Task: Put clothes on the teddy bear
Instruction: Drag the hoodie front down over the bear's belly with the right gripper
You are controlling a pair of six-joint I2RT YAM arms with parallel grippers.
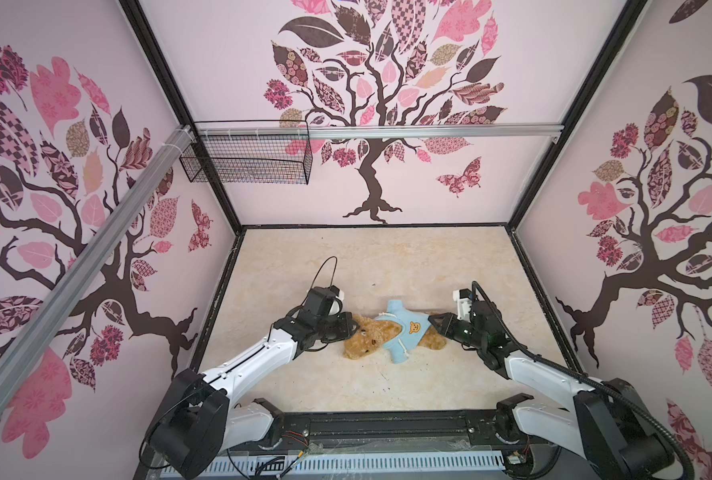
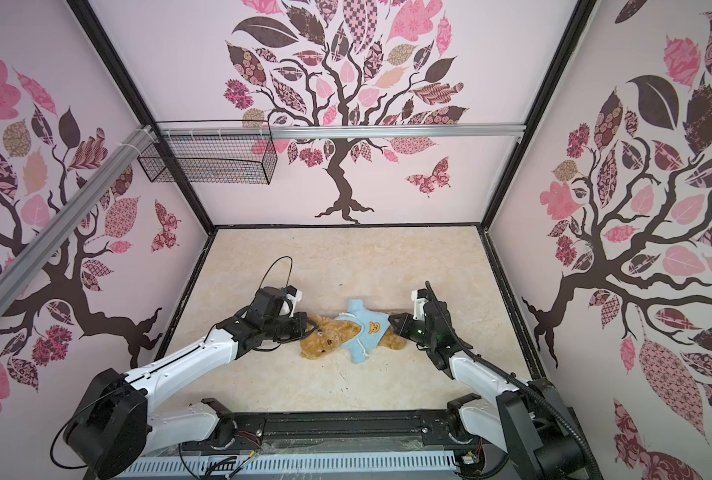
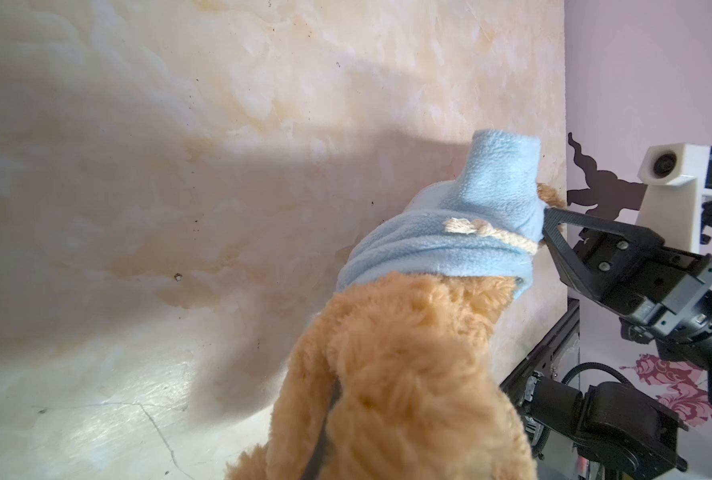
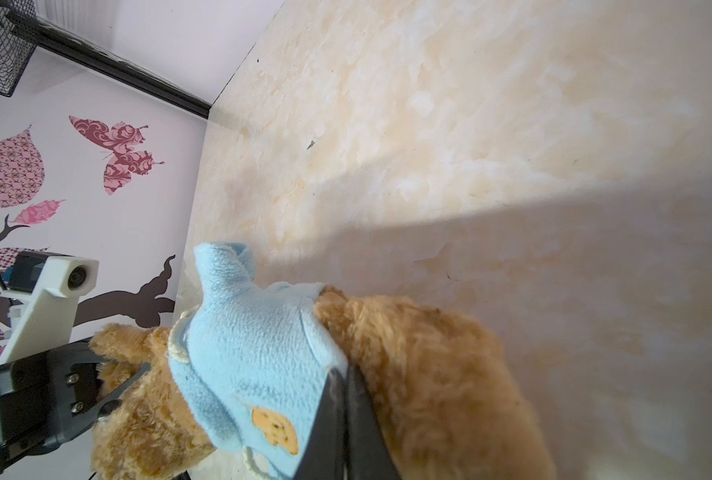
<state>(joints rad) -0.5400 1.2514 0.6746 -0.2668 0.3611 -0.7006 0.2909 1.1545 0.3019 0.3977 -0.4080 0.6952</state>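
Nearest the viewer, a black mounting rail [image 1: 387, 426] runs along the table's 6 o'clock edge and carries two white-and-black robot arms. On the cream marbled table [image 1: 387, 257], slightly toward 6 o'clock from its centre, the teddy bear [image 1: 373, 338] lies face up. It is golden-brown and curly-furred, with its head pointing to 9 o'clock and its legs to 3 o'clock. A light blue hoodie [image 1: 406, 332] with an orange bear-face patch covers its torso, one sleeve pointing to 12 o'clock and the other to 6 o'clock. The left gripper [image 1: 356, 327], at the bear's 9 o'clock end, is clenched on the fur of the bear's head. The right gripper [image 1: 431, 319], at the 3 o'clock end, has its jaws pinched together on the hoodie's hem. A black wire basket [image 1: 246, 158] hangs on the wall toward 11 o'clock.
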